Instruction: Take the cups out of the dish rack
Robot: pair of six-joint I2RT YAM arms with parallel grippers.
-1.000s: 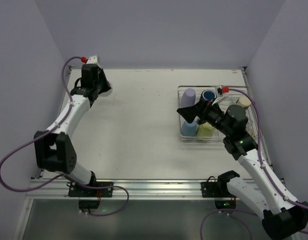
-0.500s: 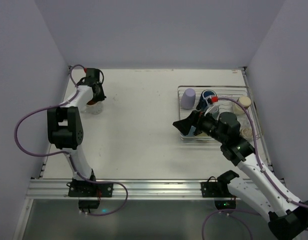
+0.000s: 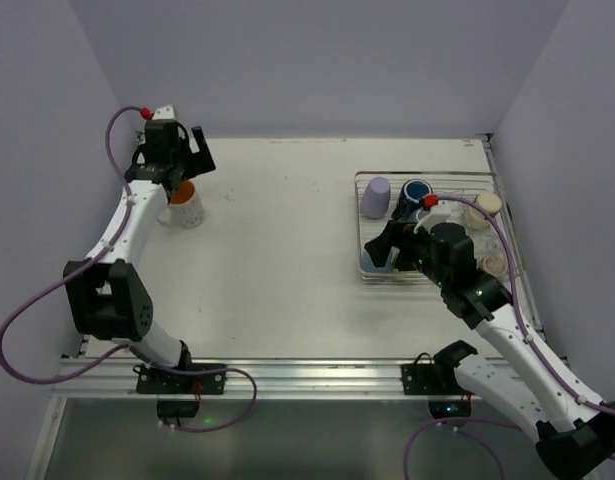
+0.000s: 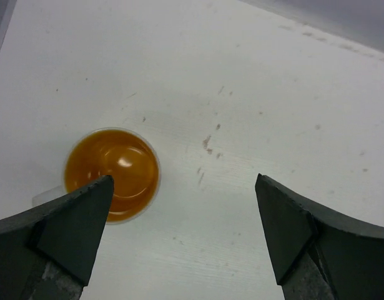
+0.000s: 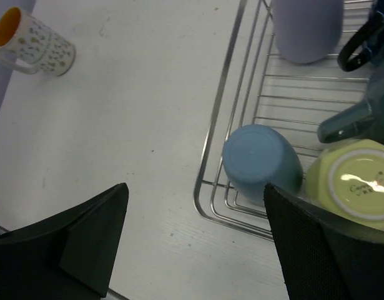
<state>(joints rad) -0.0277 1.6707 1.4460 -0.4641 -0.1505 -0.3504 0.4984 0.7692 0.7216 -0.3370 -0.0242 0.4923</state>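
Note:
The white cup with an orange inside (image 3: 185,206) stands upright on the table at the far left, with nothing gripping it. My left gripper (image 3: 179,165) hovers just above it, open and empty; in the left wrist view the cup (image 4: 112,174) sits by the left finger (image 4: 67,231). The dish rack (image 3: 363,228) lies at the right with lavender (image 3: 376,197), navy (image 3: 417,192) and cream (image 3: 485,205) cups in it. My right gripper (image 3: 385,250) hangs open over the rack's near-left corner, above the upturned light blue cup (image 5: 260,162) and beside a yellow-green cup (image 5: 354,184).
The right wrist view also shows the lavender cup (image 5: 307,28), the navy mug's handle (image 5: 360,44) and a dark teal cup (image 5: 348,125) inside the rack wires (image 5: 232,125). The side walls stand close to both table edges.
My left gripper has opened, let go of the orange-inside cup and lifted off it. My right gripper has shifted toward the rack's near-left corner.

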